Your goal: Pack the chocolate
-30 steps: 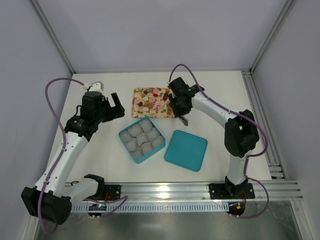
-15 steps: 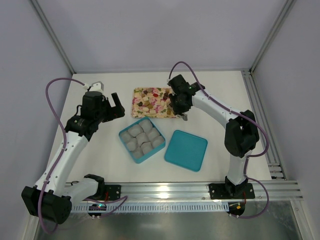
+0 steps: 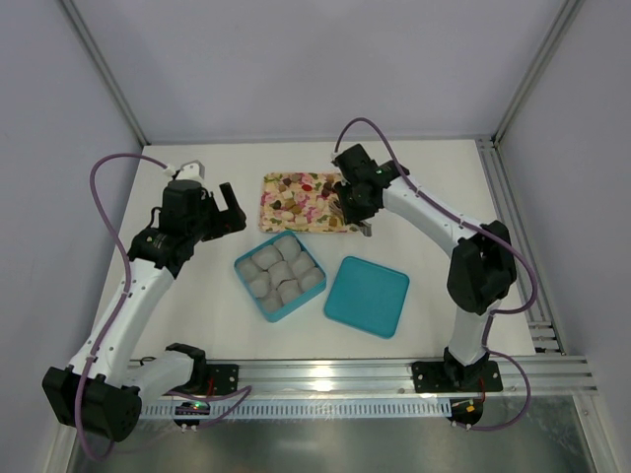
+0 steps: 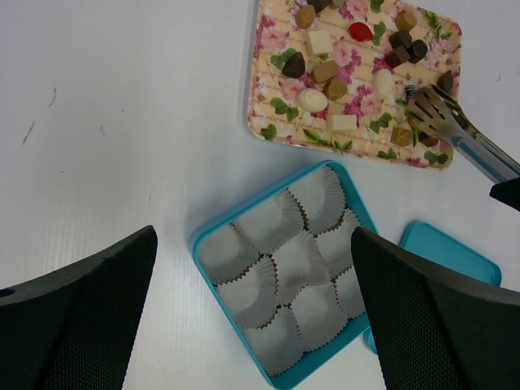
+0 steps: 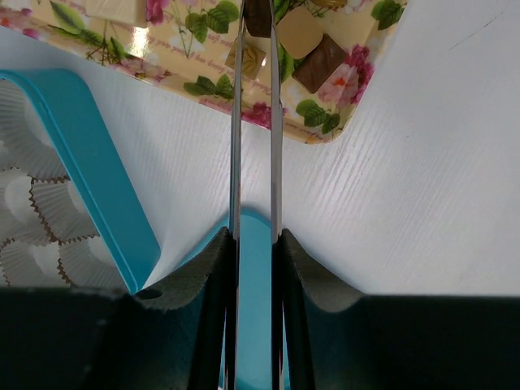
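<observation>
Gaping left fingers point(image 4: 81, 313) hover; right fingers point(image 5: 191, 280) squeeze smooth metal tongs point(image 4: 465, 140), seemingly around chocolate point(image 5: 258, 16).

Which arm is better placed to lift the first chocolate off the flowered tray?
Right. The right gripper is shut on the tongs, whose tips are over the tray among the chocolates. The left gripper hangs open and empty, off to the left of the box.

left gripper point(image 3: 229, 209) centre-left, jaws wide apart | right gripper point(image 5: 253, 246) upper centre, clamped on tongs point(image 5: 235, 162)
</observation>
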You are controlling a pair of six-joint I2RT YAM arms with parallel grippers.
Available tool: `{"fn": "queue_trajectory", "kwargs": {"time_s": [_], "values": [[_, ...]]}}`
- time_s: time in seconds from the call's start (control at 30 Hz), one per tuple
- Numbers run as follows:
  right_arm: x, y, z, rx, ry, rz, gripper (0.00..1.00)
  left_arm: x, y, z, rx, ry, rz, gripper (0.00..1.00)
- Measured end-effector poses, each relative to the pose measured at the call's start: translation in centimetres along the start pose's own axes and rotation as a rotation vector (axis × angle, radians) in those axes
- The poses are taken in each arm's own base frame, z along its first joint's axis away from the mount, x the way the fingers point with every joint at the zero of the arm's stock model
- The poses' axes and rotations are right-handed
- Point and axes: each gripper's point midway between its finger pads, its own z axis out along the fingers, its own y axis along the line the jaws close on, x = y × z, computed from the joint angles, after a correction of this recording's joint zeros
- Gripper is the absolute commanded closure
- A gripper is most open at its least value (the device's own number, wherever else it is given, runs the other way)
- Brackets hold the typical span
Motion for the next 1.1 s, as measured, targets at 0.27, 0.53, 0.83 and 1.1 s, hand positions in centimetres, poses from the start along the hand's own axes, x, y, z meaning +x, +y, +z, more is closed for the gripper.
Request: {"fn": "queue_trajectory", "kwargs": {"time_s": [0.27,0.53,0.83,1.1], "values": [[-0.6,0.3,-1.3,-0.019,-0.026,0.002,0.77,0.0,0.0,0.0,-0.001,0.000,0.000,0.00],[-1.0,1.5,-4.6,-0.073,-0.076,-0.012,0.77,0.1,0.0,0.0,-0.001,0.001,0.000,0.00],[0.2,6.4,-9.5,-0.179,-0.132,-0.105,0.77,0.1,0.0,0.0,-0.001,0.001,0.000,0.00],[2.4,10.7,-10.8,-0.257,-0.116,-0.182,0.77,0.1,0.0,0.0,-0.001,0.001,0.000,0.00]]}}
